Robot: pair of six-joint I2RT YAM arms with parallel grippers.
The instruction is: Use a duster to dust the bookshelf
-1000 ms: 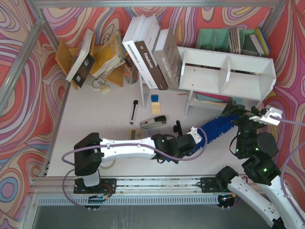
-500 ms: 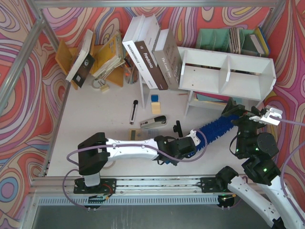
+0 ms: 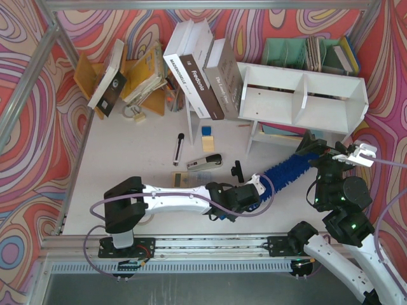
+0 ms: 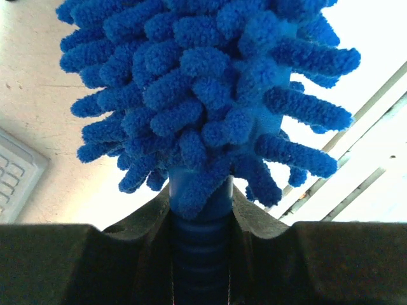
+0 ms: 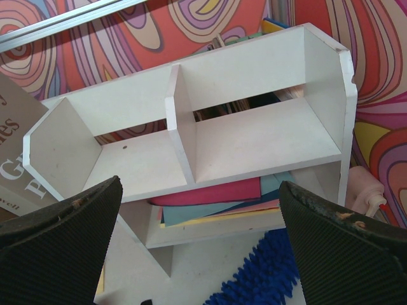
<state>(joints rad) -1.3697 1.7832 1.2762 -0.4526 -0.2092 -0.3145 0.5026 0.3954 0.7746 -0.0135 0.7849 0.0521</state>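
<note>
Top view: bookshelf (image 3: 305,95) rear-right on desk (image 3: 127,159), duster (image 3: 286,171) in front, tip near shelf legs, L gripper (image 3: 251,194) clamped on handle, L wrist: handle betw. jaws, R wrist: R gripper (image 5: 200,210) spread wide, empty, facing shelf

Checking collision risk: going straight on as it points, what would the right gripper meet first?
Likely the bookshelf, near its centre divider, which sits between the open right gripper's fingers in the wrist view. The duster tip lies lower, probably below that line; depth is unclear.

White table (image 3: 127,146) — stapler (image 3: 205,162), pen (image 3: 179,149), bookshelf (image 3: 304,95)
</note>
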